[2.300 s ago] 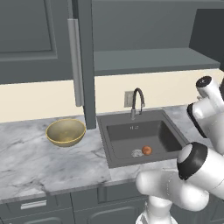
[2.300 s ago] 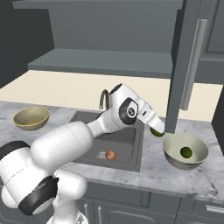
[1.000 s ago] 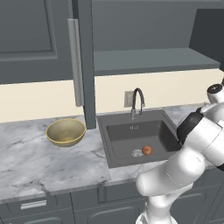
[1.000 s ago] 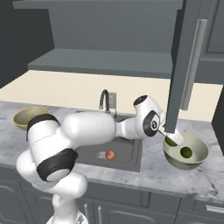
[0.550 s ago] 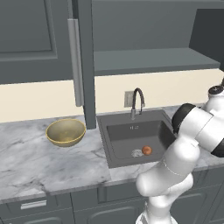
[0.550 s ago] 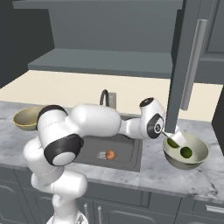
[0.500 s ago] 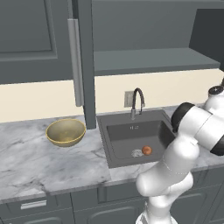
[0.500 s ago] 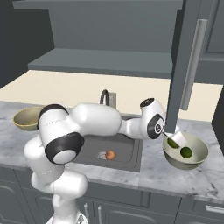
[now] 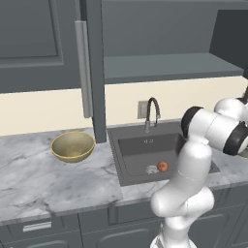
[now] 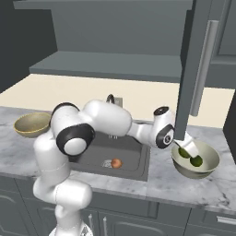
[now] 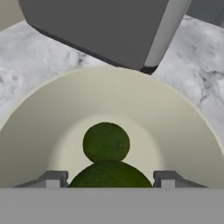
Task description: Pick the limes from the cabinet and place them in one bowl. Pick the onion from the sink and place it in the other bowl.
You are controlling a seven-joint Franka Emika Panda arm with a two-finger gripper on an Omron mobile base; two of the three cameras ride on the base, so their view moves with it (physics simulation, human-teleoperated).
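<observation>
Claw point(image 11: 109, 180) has come down inside the cream-grey bowl point(image 11: 186, 127), still grasping the second lime point(image 11: 109, 174) just above the first lime point(image 11: 106, 142); once released, the onion point(image 10: 116, 163) remains

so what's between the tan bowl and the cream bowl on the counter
In the right base view, the sink with the onion in it lies between the golden-tan bowl and the cream bowl, with the robot's arm reaching across.

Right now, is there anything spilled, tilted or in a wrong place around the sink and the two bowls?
Nothing stands out. Both limes are inside the pale bowl, the golden-tan bowl sits upright on the counter, and the onion lies in the sink beside the drain. The cabinet door hangs open.
</observation>
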